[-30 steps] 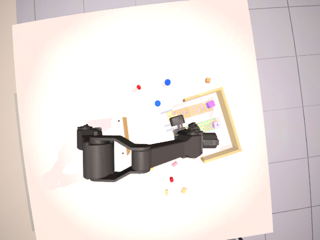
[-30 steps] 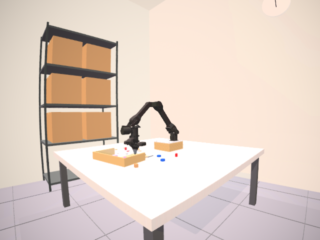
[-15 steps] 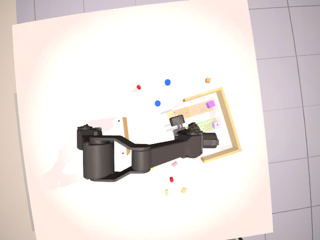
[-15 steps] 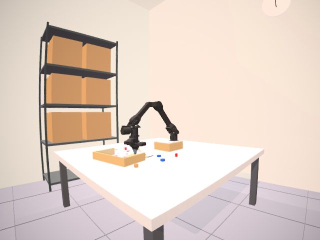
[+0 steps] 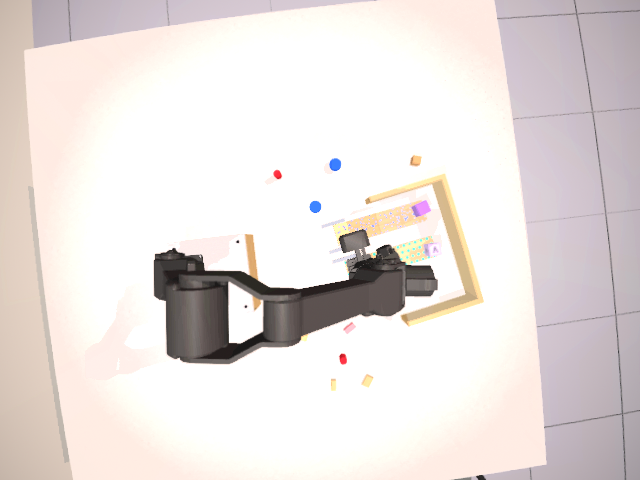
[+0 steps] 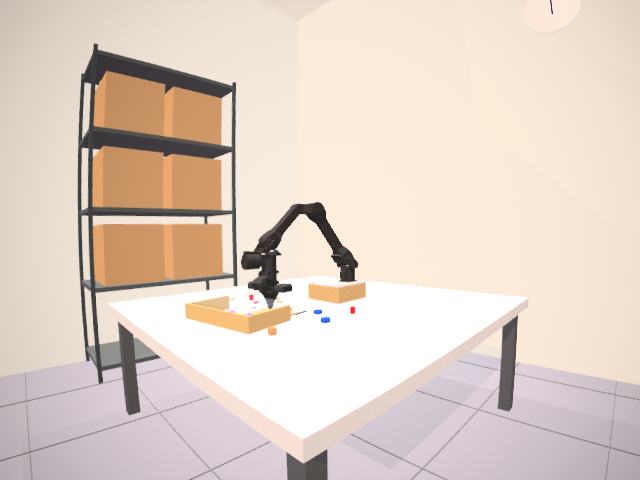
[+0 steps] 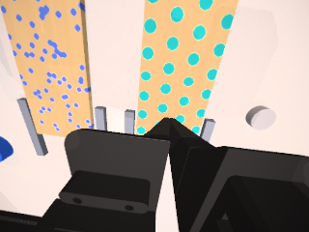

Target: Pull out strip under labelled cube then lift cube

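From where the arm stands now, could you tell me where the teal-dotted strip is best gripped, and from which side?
Grip the teal-dotted strip at its near end, beside the grey posts, coming down from above at the tray's open side. The far end carries the labelled cube and is walled in. The gripper is shut and empty above that end, so it would likely have to open first.

I work in what looks like a storeroom or workshop corner. Ahead and to my right stands a dark metal shelving rack stacked with cardboard boxes. My white worktop sits on pale tiled floor between bare cream walls.
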Motion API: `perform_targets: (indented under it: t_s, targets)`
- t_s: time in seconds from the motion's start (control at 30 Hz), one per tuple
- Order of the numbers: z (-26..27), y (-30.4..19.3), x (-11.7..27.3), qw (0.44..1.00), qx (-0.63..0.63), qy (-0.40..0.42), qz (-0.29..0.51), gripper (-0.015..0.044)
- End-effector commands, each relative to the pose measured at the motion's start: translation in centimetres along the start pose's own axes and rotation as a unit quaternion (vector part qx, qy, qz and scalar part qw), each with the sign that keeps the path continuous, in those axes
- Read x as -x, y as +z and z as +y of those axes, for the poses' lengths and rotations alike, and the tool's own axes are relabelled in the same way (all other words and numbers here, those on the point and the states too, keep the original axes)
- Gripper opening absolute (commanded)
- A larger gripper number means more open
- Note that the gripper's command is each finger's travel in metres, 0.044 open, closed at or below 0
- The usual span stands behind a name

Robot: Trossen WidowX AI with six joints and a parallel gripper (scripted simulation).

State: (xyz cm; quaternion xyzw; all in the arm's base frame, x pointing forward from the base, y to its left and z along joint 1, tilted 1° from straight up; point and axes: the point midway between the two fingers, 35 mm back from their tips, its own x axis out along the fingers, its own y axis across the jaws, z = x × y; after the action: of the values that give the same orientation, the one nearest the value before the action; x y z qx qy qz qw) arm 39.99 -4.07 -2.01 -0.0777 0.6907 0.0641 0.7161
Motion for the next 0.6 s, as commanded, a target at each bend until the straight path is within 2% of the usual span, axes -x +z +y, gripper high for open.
perform_targets:
  t_s: [0.0, 0.57]
  targets:
    - [-0.04, 0.03, -0.18, 1.0, -0.002, -0.001, 0.0, 0.0]
    - [-0.07, 0.1, -0.34, 1.0, -0.002, -0.001, 0.0, 0.0]
